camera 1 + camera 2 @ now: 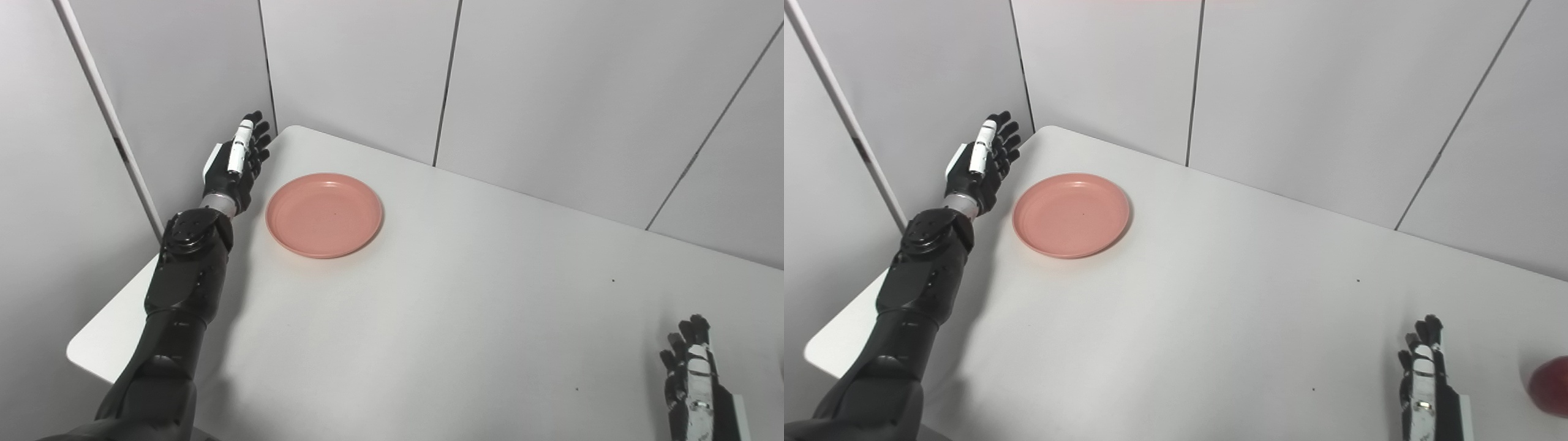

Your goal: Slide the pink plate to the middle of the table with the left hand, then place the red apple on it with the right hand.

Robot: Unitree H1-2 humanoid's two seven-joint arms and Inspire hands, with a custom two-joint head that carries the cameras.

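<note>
A round pink plate [324,214] lies on the white table [465,294] near its far left corner, empty. My left hand [237,162] is open, fingers stretched and apart, edge-on just left of the plate with a small gap, holding nothing. My right hand [1427,373] is open with fingers straight, low over the table at the bottom right. A red apple [1549,386] shows only in the right eye view, cut by the right edge, to the right of my right hand and apart from it.
Grey wall panels [367,67] close in the table at the back and left. The table's left edge [104,324] runs beside my left forearm. A few small dark specks lie on the tabletop.
</note>
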